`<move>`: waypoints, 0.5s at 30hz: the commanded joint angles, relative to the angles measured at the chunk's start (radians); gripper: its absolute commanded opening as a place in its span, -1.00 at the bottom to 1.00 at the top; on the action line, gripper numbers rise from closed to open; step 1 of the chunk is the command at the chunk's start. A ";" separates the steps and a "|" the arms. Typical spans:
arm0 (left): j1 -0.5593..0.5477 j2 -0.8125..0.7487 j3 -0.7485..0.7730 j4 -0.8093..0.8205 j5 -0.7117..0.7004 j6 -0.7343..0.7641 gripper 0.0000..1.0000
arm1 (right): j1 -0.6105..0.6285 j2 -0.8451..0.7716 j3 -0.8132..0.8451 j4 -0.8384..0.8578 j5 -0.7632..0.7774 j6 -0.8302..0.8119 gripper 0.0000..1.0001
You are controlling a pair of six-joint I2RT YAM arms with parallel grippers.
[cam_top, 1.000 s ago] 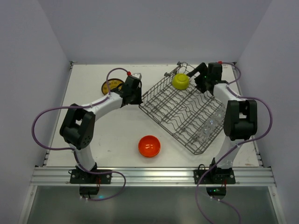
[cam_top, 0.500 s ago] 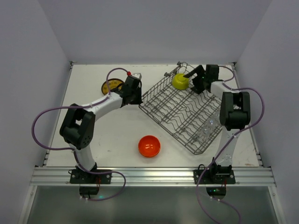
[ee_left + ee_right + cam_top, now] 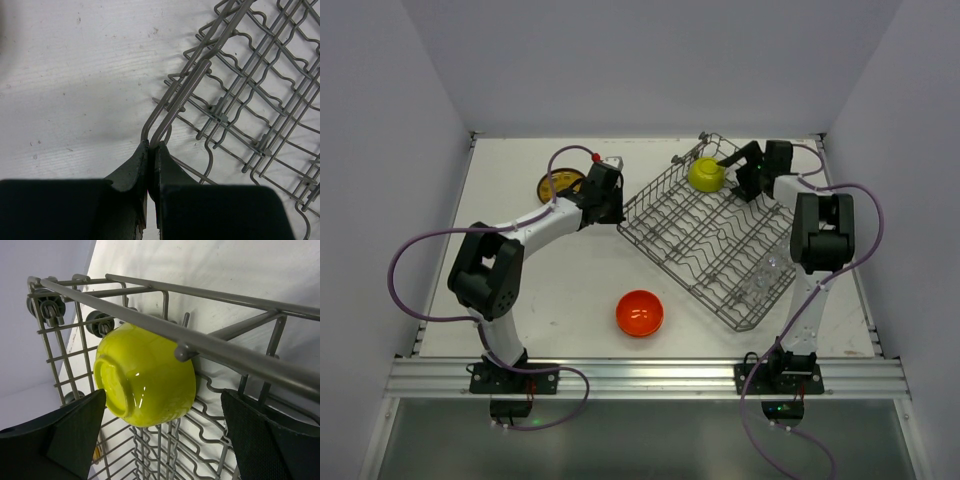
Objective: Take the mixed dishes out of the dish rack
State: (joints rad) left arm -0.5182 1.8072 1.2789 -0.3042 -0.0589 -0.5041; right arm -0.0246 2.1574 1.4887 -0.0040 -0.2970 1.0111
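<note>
You've got the rack [image 3: 715, 240] right of centre on the counter [image 3: 570, 290], one bowl [image 3: 706, 175] in its far corner, another bowl [image 3: 640, 313] out front-left, plate [image 3: 558, 185] far left.

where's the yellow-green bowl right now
Top view: the yellow-green bowl sits in the far corner of the dish rack, right of centre, just ahead of the open right gripper. The right wrist view shows it upside down under the top rail.

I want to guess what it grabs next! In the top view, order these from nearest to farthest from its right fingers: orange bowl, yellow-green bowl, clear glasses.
1. The yellow-green bowl, between the open right fingers, at the dish rack far corner.
2. The clear glasses, on the rack's right side.
3. The orange bowl, out on the table, near the front.
</note>
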 commanded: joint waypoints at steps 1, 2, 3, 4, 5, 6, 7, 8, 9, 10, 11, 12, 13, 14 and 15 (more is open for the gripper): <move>-0.002 0.000 0.039 0.030 0.002 -0.007 -1.00 | -0.001 0.005 0.037 0.055 -0.002 0.006 0.98; 0.000 0.001 0.040 0.030 0.004 -0.005 -1.00 | -0.003 0.013 0.048 0.055 -0.013 0.001 0.98; 0.000 0.001 0.040 0.031 0.004 -0.005 -1.00 | -0.005 0.027 0.059 0.052 -0.025 -0.005 0.98; -0.002 0.001 0.040 0.031 0.004 -0.005 -1.00 | -0.005 0.030 0.073 0.044 -0.031 -0.011 0.98; 0.000 0.001 0.040 0.031 0.002 -0.005 -1.00 | -0.003 0.033 0.073 0.048 -0.033 -0.009 0.98; -0.002 0.001 0.040 0.031 0.002 -0.005 -1.00 | -0.003 0.036 0.073 0.055 -0.037 -0.011 0.98; 0.000 0.001 0.040 0.031 0.002 -0.005 -1.00 | -0.005 0.039 0.077 0.059 -0.047 -0.009 0.98; 0.000 0.001 0.040 0.033 0.002 -0.005 -1.00 | -0.005 0.045 0.084 0.059 -0.053 -0.009 0.98; 0.000 0.003 0.040 0.033 0.002 -0.004 -1.00 | -0.005 0.056 0.090 0.058 -0.059 -0.009 0.98; 0.000 0.003 0.043 0.033 0.002 -0.005 -1.00 | -0.005 0.061 0.100 0.050 -0.066 -0.009 0.98; 0.000 0.004 0.043 0.031 0.002 -0.004 -1.00 | -0.003 0.061 0.102 0.053 -0.067 -0.012 0.98; 0.000 0.003 0.043 0.031 0.002 -0.004 -1.00 | -0.005 0.058 0.102 0.056 -0.064 -0.012 0.98; 0.000 0.003 0.040 0.031 0.002 -0.004 -1.00 | -0.005 0.058 0.104 0.053 -0.062 -0.009 0.98; 0.000 0.003 0.040 0.031 0.002 -0.004 -1.00 | -0.003 0.061 0.111 0.045 -0.056 -0.011 0.98; 0.000 0.003 0.040 0.031 0.001 -0.004 -1.00 | -0.003 0.067 0.123 0.029 -0.056 -0.011 0.98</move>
State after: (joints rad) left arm -0.5182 1.8088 1.2789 -0.3042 -0.0589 -0.5041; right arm -0.0284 2.2192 1.5589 0.0280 -0.3332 1.0069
